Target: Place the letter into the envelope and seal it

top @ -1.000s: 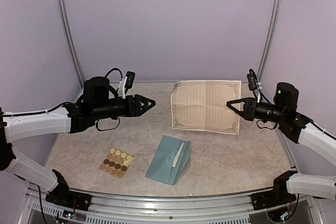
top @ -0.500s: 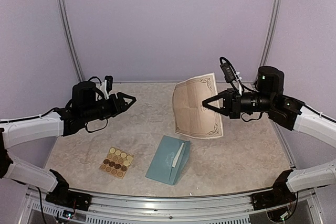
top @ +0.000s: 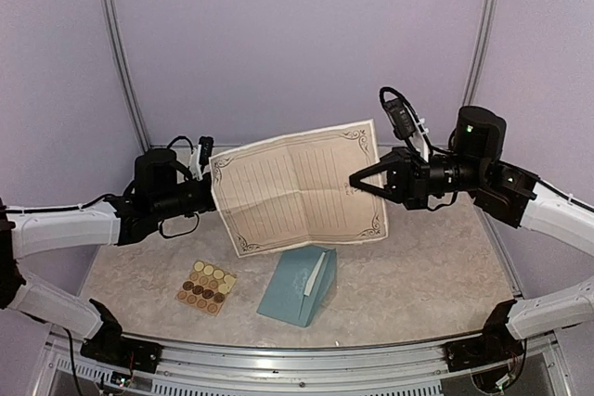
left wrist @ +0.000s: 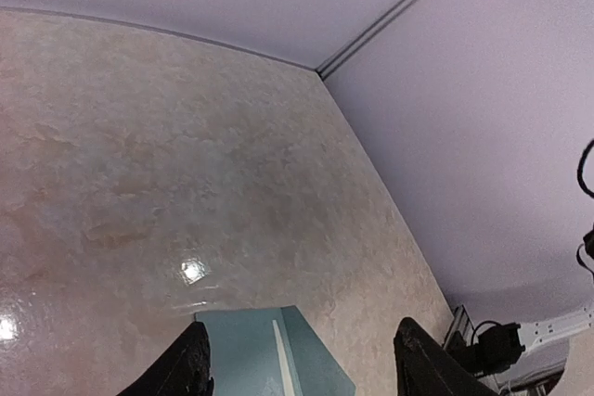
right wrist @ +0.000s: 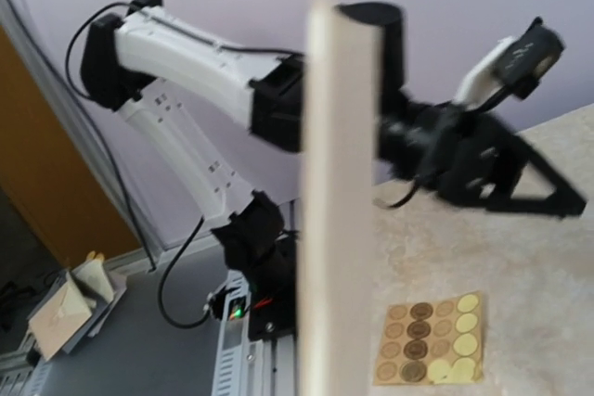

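The letter [top: 297,190], a cream lined sheet with an ornate border, hangs upright in the air above the table's middle. My right gripper [top: 360,181] is shut on its right edge. In the right wrist view the letter [right wrist: 339,210] shows edge-on as a vertical cream band, and the fingers are out of sight. The teal envelope [top: 299,283] lies on the table below the sheet with its flap partly raised. My left gripper [top: 192,198] is by the letter's left edge, its tips hidden behind the sheet. In the left wrist view it [left wrist: 302,331] is open and empty above the envelope [left wrist: 264,354].
A tan sheet of round stickers [top: 207,287] lies front left on the marbled table [top: 427,275]; it also shows in the right wrist view [right wrist: 432,338]. Purple walls enclose the back and sides. A metal rail [top: 306,359] runs along the near edge.
My right gripper already held the letter in the air, raised it further and swung it left until it faces the camera. My left gripper drew back to the left.
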`<state>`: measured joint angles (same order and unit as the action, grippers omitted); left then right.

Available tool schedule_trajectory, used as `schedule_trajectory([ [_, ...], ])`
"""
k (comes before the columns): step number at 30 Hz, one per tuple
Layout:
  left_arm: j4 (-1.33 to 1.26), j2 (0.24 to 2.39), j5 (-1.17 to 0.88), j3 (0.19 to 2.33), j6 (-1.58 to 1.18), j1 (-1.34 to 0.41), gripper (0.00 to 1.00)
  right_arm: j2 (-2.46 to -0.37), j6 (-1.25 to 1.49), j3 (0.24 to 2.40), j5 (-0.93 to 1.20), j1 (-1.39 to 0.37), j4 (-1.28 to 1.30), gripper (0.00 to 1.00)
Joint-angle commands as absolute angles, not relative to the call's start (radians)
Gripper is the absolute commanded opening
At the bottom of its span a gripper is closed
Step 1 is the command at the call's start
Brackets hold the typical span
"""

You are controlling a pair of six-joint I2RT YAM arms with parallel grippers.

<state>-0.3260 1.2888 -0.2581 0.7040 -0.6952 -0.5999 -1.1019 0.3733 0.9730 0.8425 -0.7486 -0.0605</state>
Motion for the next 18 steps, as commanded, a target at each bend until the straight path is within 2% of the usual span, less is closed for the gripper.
schedule_trajectory([
  [1,-0.429,1.294,-0.430,0.761,-0.567,-0.717,0.64,-1.127,0.402,0.960,0.768,-0.755,-0.126,0.00],
  [8,-0.573,1.273,-0.538,0.774,-0.584,-0.837,0.68,-1.166,0.466,0.923,0.673,-0.756,-0.213,0.00],
  [18,-0.612,1.284,-0.527,0.790,-0.594,-0.881,0.70,-1.202,0.516,0.903,0.790,-0.757,-0.304,0.00],
])
